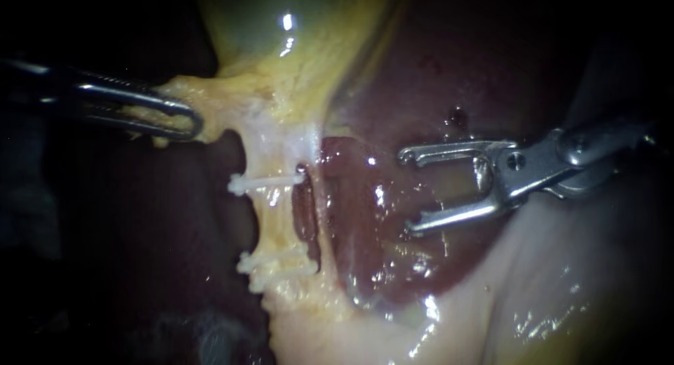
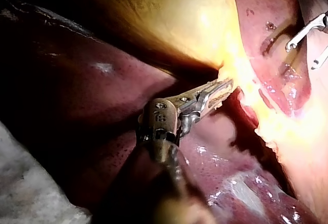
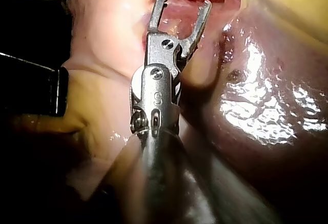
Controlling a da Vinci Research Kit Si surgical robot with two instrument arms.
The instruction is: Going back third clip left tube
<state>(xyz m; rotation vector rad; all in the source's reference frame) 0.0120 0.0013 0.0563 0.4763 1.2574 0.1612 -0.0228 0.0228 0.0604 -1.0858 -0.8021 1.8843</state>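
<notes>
**Right instrument (image 1: 408,191) hanging open beside the clipped tube (image 1: 277,217)**

Endoscope view: the left instrument (image 1: 189,123) is coming in from the left, and its claw is clamping the yellow tissue (image 1: 210,98) just under the gallbladder (image 1: 281,49). The tube is running down from that tissue as a pale yellow strand. An upper clip (image 1: 263,182) is sitting across it, white and level. The lower clips (image 1: 274,265) are crossing it further down, close together; whether there are two or more is hard to tell. The right instrument is reaching in from the right over the dark red liver (image 1: 421,77). Its claw is spread wide with nothing in it, pointing toward the tube but standing apart from it.

Left wrist view: the left instrument (image 2: 223,88) is gripping the yellow tissue (image 2: 236,78) at the foot of the gallbladder (image 2: 174,19), with the claw closed on it. The liver (image 2: 77,80) is lying under and beside the shaft. The right instrument (image 2: 302,55) is showing well ahead, its claw apart.

Right wrist view: the right instrument (image 3: 185,1) is holding its claw wide and empty over pale pink tissue, with the glistening liver (image 3: 266,90) lying beside it. The tube and clips are not showing here.
</notes>
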